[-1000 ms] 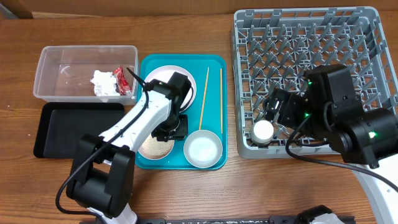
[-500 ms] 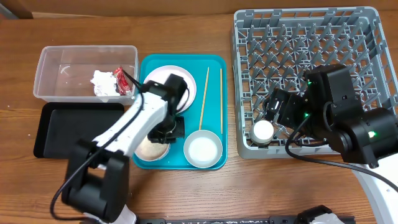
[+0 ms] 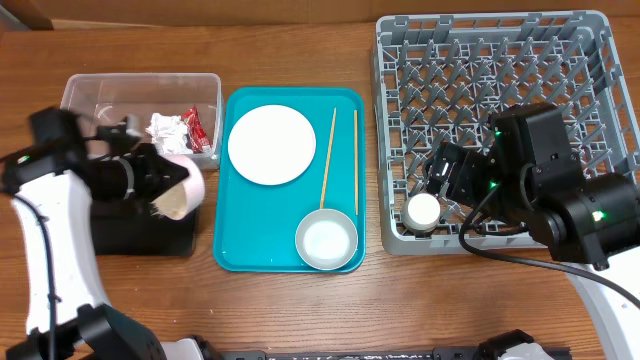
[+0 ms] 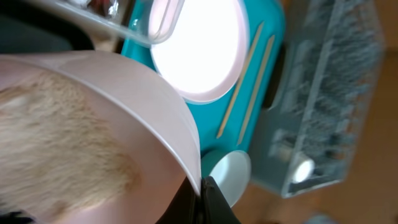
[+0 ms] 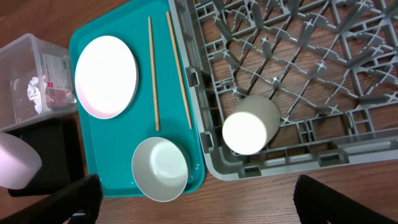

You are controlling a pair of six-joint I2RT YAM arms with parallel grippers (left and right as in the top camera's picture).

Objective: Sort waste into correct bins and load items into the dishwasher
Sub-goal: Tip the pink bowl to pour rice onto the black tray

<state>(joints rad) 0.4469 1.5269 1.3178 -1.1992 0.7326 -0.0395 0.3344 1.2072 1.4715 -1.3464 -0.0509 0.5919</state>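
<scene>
Pinkish bowl: the pinkish bowl hangs above the right end of the black tray, just near of the clear tub. It is tipped almost on edge, with its rice-coated face turned left.
Left fingers: the left fingers are clamped on that bowl's rim.
Right fingers: the right fingers are spread wide and hold nothing. They are above the cup, which stands in the near left corner of the dish rack.
Chopsticks: two chopsticks lie side by side on the teal tray, their long axes running near to far. They sit right of the white plate, and the white bowl is by their near ends.
Tub contents: a tissue and a red wrapper.
Left wrist view only: blurred rice is spread across the pinkish bowl's face.
Right wrist view only: the wide gap between the right fingers.
Change: a second ago the pinkish bowl lay flat on the near left of the teal tray, under the left arm. It is now off the tray, and the white plate is uncovered. The right arm has not moved.
</scene>
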